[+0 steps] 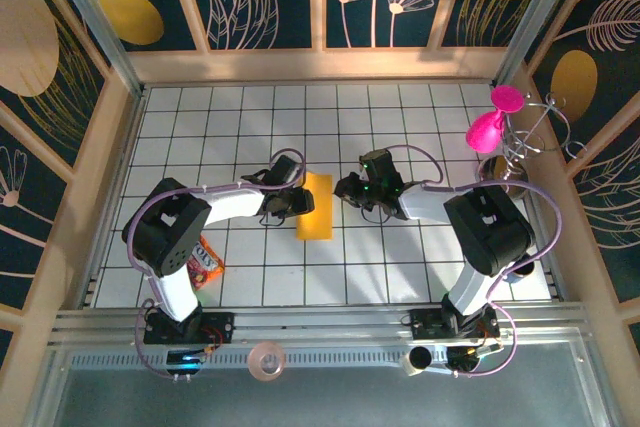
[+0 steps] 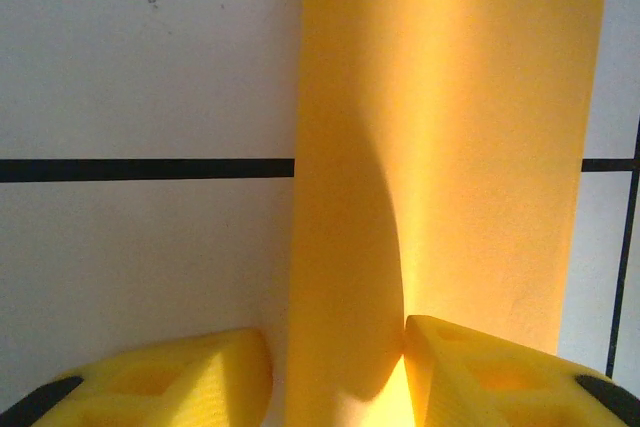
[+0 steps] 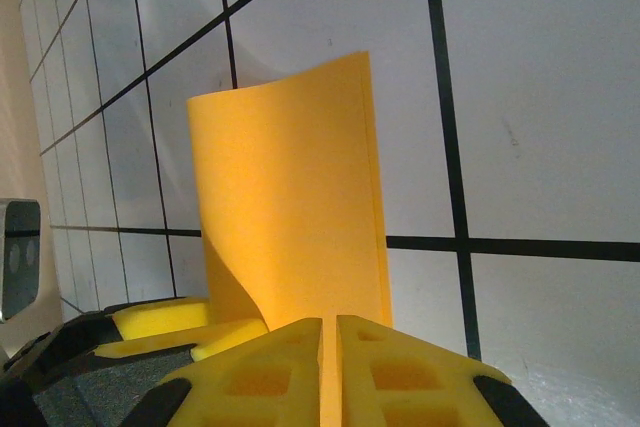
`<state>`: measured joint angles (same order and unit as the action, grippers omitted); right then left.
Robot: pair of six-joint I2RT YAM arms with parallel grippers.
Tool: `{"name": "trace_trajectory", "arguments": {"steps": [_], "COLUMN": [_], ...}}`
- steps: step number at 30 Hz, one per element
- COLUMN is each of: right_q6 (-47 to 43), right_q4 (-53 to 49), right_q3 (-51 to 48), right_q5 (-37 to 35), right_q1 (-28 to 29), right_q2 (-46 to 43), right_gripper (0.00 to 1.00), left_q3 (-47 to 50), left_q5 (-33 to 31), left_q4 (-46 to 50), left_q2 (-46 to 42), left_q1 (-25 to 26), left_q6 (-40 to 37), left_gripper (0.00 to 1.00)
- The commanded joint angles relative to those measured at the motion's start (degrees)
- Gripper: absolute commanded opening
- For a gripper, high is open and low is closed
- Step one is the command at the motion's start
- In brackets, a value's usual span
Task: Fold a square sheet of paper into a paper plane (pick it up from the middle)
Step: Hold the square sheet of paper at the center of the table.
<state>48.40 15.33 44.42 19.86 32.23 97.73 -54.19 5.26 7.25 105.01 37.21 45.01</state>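
The sheet (image 1: pixel 318 205) lies mid-tabletop (image 1: pixel 240 127) between the arms, apparently folded in half into a narrow strip, one layer curling up. The right fingers (image 3: pixel 400 367) are nearly closed, just above one edge, gripping nothing. The left fingers (image 2: pixel 480 367) stand half apart around the other side, not clamping. Only the first fold looks done; the nose and wing folds remain.

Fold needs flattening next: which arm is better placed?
Right. The left gripper stands open astride the folded orange-yellow paper; the right gripper is nearly shut above it, holding nothing and free to press.
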Motion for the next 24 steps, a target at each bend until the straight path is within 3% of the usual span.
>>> {"name": "trace_trajectory", "arguments": {"steps": [1,24], "right_q6": [-0.8,-2.3], "right_q4": [1.6,1.1], "right_q3": [1.2,5.0], "right_q5": [1.4,6.7], "right_q1": [0.3,2.7], "right_q2": [1.7,6.8], "right_gripper": [0.12,0.07], "left_q3": [6.1,6.4], "left_q5": [-2.9,-3.1], "left_q4": [-2.7,-2.6], "left_q2": [20.9,22.6], "left_q1": [0.2,0.3], "left_q6": [-3.5,-1.8], "left_gripper": [0.46,0.46]}}
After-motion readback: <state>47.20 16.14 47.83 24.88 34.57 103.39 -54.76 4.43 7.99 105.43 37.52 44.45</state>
